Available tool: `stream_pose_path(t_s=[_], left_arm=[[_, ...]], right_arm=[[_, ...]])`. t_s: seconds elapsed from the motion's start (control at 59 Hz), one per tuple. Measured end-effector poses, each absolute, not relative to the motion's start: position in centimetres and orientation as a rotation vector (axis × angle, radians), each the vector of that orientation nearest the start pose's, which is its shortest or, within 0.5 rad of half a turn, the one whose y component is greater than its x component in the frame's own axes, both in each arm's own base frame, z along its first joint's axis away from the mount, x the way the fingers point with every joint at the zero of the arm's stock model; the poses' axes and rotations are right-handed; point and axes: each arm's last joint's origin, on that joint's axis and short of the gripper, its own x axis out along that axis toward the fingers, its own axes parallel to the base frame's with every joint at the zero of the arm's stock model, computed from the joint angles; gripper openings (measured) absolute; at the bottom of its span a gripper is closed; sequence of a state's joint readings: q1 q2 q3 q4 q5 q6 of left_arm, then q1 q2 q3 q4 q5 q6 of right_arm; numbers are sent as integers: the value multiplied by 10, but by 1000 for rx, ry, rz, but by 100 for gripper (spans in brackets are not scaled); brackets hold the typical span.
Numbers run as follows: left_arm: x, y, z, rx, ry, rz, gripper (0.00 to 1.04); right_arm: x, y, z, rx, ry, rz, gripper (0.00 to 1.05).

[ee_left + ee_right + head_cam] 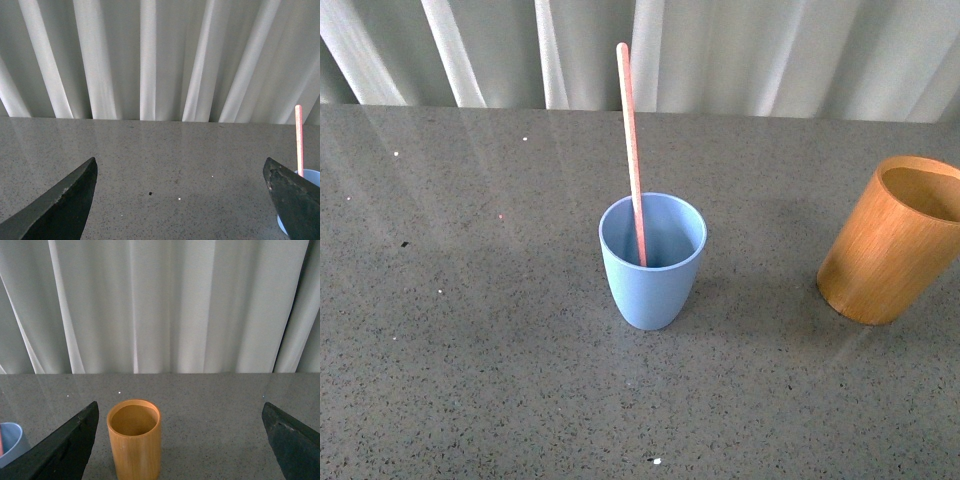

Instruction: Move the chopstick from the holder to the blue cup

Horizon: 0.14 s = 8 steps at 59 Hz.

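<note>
Chopstick (632,150) stands inside the blue cup (652,262), its lower end down in the cup and its long upper part leaning on the rim toward the tabletop's far edge; the transfer looks done. By its look it is light, stiff and thin, likely to slip or pivot in a pinch, so the bare shaft well above the rim is the place to take hold if it needs moving. Left of the cup, the left end effector (180,200) hangs low over bare tabletop (470,330), fingers spread wide, grasping nothing. To the right, the holder (892,240) stands empty near the right edge, and the right end effector (180,440) faces it, released and level.
</note>
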<state>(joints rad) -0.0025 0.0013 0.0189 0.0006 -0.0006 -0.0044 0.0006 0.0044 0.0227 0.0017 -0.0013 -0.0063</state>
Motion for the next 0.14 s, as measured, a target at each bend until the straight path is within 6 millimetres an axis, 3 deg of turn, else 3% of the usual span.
stream_pose_path(t_s=[0.136], left_arm=[[97,0,170,-4,-18,-2,98]], right_arm=[[97,0,171,-6,-20,1,95]])
